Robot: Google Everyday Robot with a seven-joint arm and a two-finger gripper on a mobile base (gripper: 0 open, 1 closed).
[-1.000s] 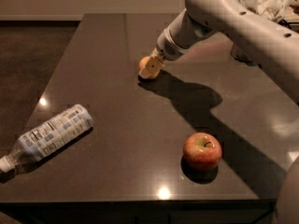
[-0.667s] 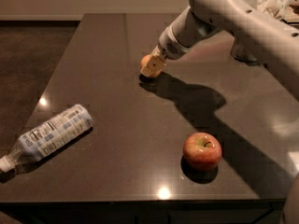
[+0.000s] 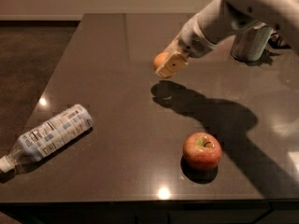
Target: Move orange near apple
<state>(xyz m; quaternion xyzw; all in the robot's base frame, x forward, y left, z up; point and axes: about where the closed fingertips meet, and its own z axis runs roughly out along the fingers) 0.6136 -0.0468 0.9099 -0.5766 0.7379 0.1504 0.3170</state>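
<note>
The pincer [image 3: 165, 65] grips the orange [image 3: 159, 59] and holds it up above the dark surface [image 3: 117, 41]. The apple [image 3: 202, 151] sits near the front, well apart. A water bottle [image 3: 49, 136] lies left.

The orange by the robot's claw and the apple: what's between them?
In the camera view, only bare tabletop crossed by the arm's shadow lies between the orange, held in the gripper, and the apple.

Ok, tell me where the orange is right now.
The orange is gripped in the pincer, held just above the far middle of the table, well behind the apple near the front edge.
</note>
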